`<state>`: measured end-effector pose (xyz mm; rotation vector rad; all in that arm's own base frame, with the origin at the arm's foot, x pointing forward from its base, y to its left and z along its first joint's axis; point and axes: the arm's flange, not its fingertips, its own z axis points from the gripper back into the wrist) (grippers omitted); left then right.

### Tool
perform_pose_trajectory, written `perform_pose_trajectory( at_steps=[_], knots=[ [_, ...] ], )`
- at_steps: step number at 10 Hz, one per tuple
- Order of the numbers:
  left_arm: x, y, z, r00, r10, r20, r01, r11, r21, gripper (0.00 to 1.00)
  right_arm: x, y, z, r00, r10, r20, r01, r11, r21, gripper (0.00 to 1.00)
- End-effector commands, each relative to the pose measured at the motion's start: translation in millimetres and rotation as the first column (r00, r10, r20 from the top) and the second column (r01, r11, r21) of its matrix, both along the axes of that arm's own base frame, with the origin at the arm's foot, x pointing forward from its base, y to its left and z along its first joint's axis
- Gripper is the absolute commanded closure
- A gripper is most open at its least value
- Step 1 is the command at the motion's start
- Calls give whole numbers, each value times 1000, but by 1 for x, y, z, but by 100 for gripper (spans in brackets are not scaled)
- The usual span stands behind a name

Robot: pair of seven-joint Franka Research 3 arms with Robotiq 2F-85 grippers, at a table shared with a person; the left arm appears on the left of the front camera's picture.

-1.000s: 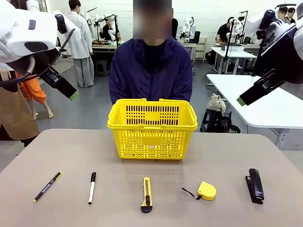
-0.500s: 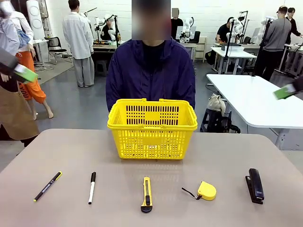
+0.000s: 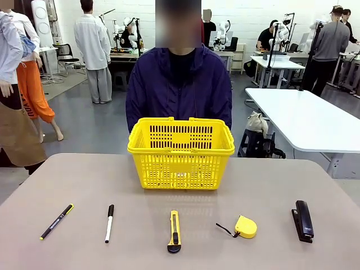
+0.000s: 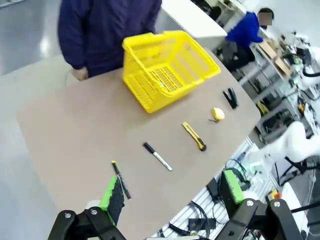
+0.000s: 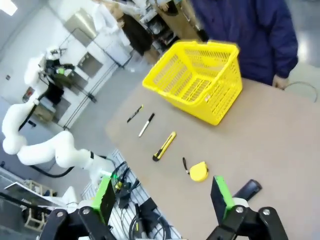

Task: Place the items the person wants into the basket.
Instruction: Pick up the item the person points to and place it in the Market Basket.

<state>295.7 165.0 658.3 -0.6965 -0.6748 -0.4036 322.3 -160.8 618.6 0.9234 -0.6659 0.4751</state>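
Knife point(image 3: 174, 231), pen point(image 3: 56, 221) and marker point(image 3: 109, 223) look light, stiff, slim; we would pinch each mid-shaft. Our left claw point(image 4: 172, 192) and right claw point(image 5: 162, 197) gape apart, empty.

The left claw point(image 4: 172, 189) hangs high over the desk point(image 4: 75, 125), jaws wide, with open air beneath. Below it a pen point(image 4: 120, 179), marker point(image 4: 157, 156), utility knife point(image 4: 194, 136), tape measure point(image 4: 218, 114) and stapler point(image 4: 230, 98) lie in a row, bare gaps between each. Farther ahead stands the basket point(image 4: 150, 85), its top open, with the person point(image 4: 100, 30) close behind it. The right claw point(image 5: 162, 196) hangs equally high, jaws wide, clear air around it.
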Motion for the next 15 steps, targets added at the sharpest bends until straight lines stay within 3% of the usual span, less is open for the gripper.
perform_pose_trajectory(
  at_steps=[1, 3, 5, 7, 8, 15],
  knots=[
    [2, 17, -18, 994, -1, 108, 2, 1000, -9, 0, -25, -6, 2, 994, -28, 104, 31, 999, -28, 0],
    [-5, 34, -16, 985, -22, 173, 19, 1000, 17, 0, -47, -20, 4, 985, -38, 171, 56, 993, -100, 0],
    [-20, 42, -16, 981, -14, 194, 8, 999, 32, 0, -62, -35, -1, 984, -62, 168, 81, 991, -110, 0],
    [-15, 43, -12, 985, -10, 173, 3, 999, 37, 0, -44, -35, -11, 991, -73, 112, 83, 992, -94, 0],
    [-15, 43, -12, 985, -10, 173, 3, 999, 37, 0, -63, -43, 7, 984, -75, 159, 92, 990, -103, 0],
    [-15, 43, -12, 985, -10, 173, 3, 999, 37, 0, -63, -43, 7, 984, -75, 159, 92, 990, -103, 0]
  ],
)
